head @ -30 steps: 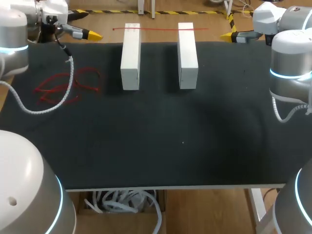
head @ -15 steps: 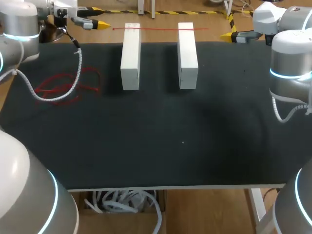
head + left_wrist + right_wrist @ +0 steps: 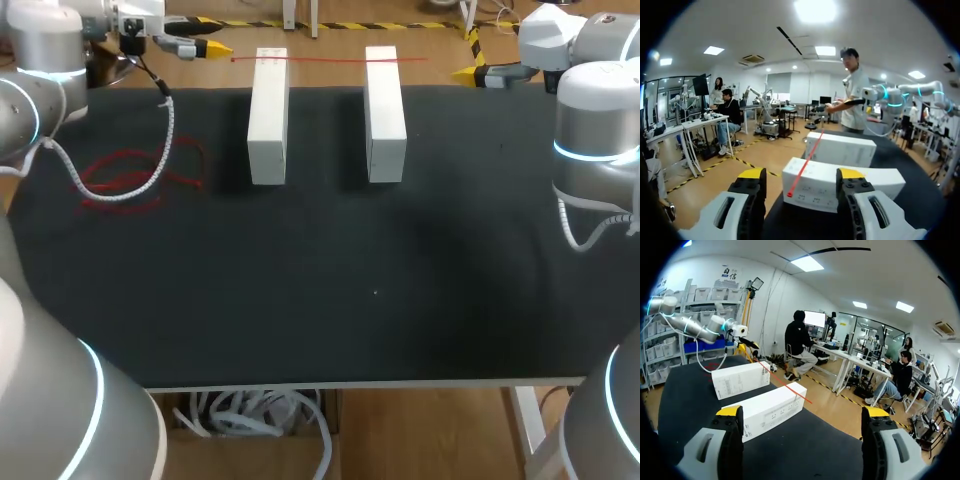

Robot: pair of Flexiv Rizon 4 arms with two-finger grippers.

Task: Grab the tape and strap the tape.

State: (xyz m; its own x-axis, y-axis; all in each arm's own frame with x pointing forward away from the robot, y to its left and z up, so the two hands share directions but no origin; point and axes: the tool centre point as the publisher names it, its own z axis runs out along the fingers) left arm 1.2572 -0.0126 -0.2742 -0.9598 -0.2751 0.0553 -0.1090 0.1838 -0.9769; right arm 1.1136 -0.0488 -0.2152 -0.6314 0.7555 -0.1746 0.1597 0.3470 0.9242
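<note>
A thin red strap (image 3: 330,59) lies across the far ends of two white blocks (image 3: 268,115) (image 3: 385,112). My left gripper (image 3: 200,47) hovers past the table's far edge, just left of the strap's left end. In the left wrist view the strap (image 3: 805,162) runs away over the near block (image 3: 840,182), and its end sits ahead of the left gripper (image 3: 801,175), in line with the gap. The fingers stand apart and touch nothing. My right gripper (image 3: 468,72) is at the far right, open wide (image 3: 802,412), with the strap (image 3: 785,385) and both blocks ahead.
A loose pile of red straps (image 3: 135,180) lies on the black table (image 3: 380,290) at the left. The left arm's white coiled cable (image 3: 165,120) hangs over that pile.
My left gripper has moved toward the far edge and to the right, ending near the strap's left end. The right arm has not moved.
</note>
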